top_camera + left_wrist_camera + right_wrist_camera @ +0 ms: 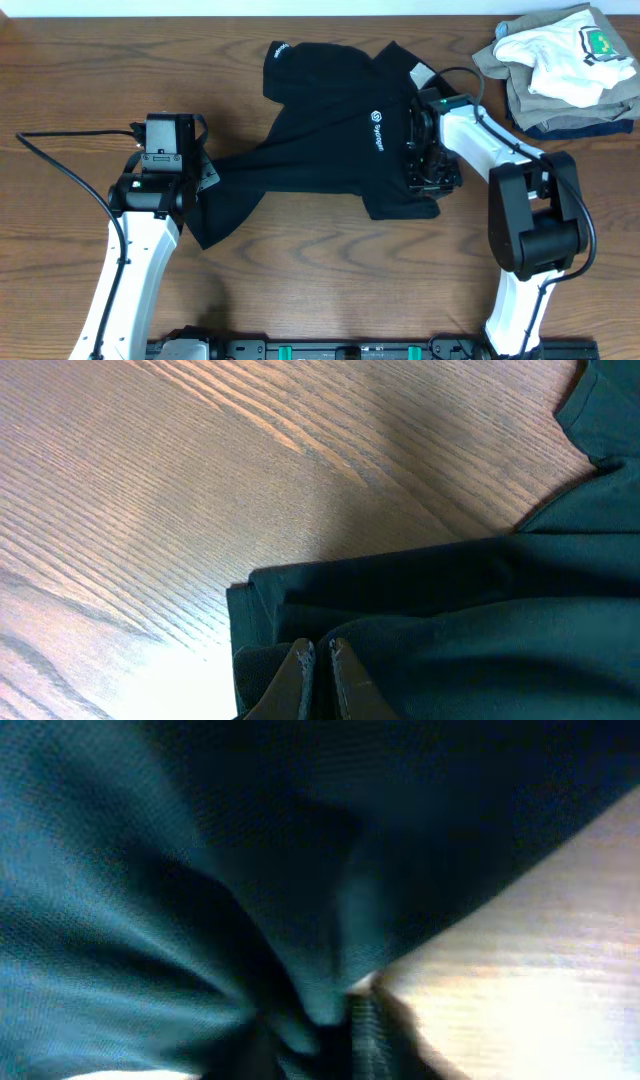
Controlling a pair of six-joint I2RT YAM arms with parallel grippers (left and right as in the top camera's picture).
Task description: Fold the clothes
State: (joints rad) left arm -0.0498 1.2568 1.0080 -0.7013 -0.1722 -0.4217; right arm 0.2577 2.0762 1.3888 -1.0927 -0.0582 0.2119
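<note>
The clothes, a black polo shirt (330, 130) with a small white chest logo (378, 130), lie crumpled mid-table. One corner is stretched toward the left. My left gripper (205, 182) holds that corner. In the left wrist view its fingertips (306, 658) are pressed together on a folded edge of the black cloth (450, 620). My right gripper (428, 160) sits on the shirt's right side. In the right wrist view dark cloth (150, 870) fills most of the picture, and a fold lies against the ribbed finger pad (368, 1035) as the gripper closes on it. The other finger is hidden in the cloth.
A pile of other garments stands at the back right corner: a white one with a green crest (565, 55) on khaki and navy folded ones (590, 115). Bare wooden table (330, 280) lies in front of the shirt and at the far left.
</note>
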